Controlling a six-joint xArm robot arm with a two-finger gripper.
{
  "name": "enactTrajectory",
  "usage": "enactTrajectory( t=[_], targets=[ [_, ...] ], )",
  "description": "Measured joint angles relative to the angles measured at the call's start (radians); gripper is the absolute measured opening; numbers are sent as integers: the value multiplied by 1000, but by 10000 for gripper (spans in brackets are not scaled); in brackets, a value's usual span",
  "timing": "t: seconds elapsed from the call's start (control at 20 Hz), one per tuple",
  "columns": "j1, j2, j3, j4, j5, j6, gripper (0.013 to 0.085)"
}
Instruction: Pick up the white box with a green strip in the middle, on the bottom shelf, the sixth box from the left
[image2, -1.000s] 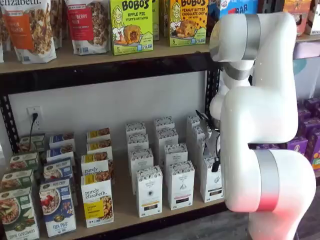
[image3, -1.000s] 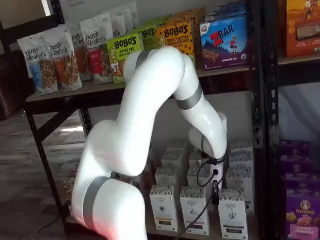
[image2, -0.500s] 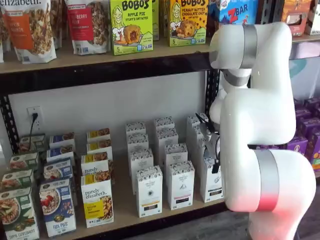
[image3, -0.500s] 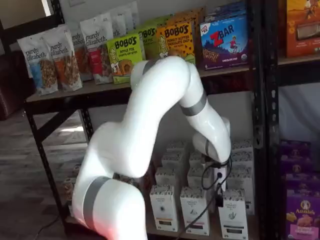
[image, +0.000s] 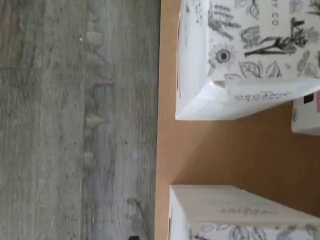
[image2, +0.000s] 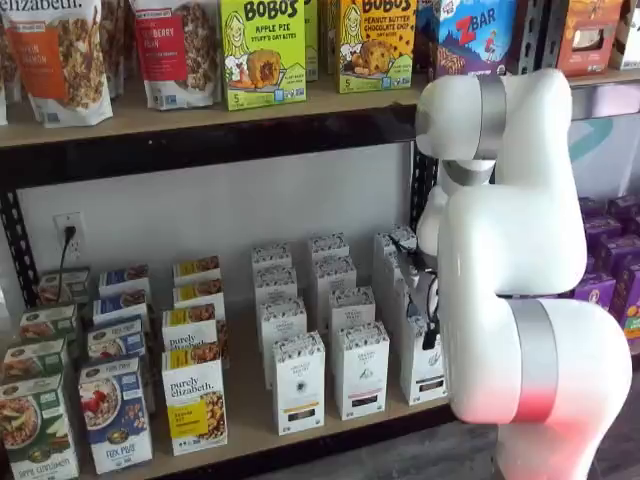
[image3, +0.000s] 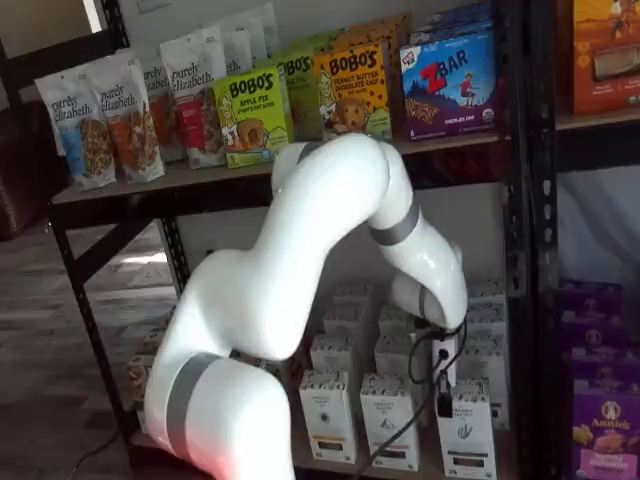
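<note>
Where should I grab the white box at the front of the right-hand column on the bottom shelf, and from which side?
Likely best at the upper part of the white box, fingers on its two narrow side faces, coming in from the open front of the bottom shelf. It stands upright, tall and narrow; a matching box stands apart beside it, and more boxes stand behind. The gripper hangs right at it; its opening cannot be judged.

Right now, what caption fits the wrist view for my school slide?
Looking down at two white boxes with flower drawings on the wooden shelf, grey floor beyond its edge.
</note>
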Motion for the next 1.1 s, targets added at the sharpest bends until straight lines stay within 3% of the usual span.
enactTrajectory(
  t=[0.3,0.55,0.8,1.1],
  targets=[
    [9,39,-35,-19,-1,25,850],
    [6,55,-47,-130,-7,119,850],
    [6,68,-55,-146,-26,134,850],
    [10,76,-65,-157,-22,147,690]
  ],
)
